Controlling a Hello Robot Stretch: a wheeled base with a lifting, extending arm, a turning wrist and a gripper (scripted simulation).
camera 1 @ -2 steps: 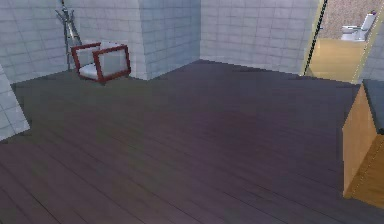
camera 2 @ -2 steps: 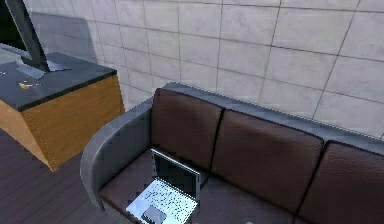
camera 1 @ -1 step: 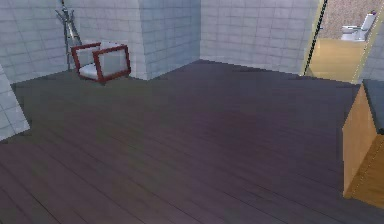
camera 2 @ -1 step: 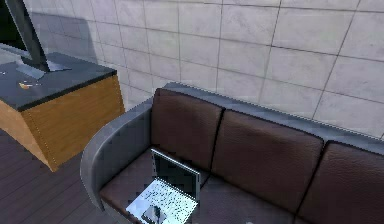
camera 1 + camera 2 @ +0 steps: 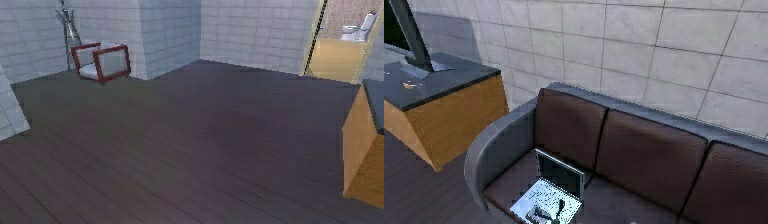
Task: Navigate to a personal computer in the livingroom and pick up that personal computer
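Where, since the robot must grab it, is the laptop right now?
In the arm side view's lower middle, the open laptop lies on the leftmost seat of the dark sofa, beside its grey armrest.

Forward view dim overall: dark floor (image 5: 190, 140) soaks up light, faint sheen mid-room. Brightest spot: doorway (image 5: 336, 45) at upper right. Block walls (image 5: 250, 30) evenly lit, soft grey shadows. Arm side view brighter: tiled wall (image 5: 674, 50) pale, dull highlights on sofa (image 5: 619, 140) cushions. Uprights lean near picture edges.

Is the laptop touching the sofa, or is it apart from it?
Touching. The arm side view shows the open laptop lying with its base on the seat of the sofa.
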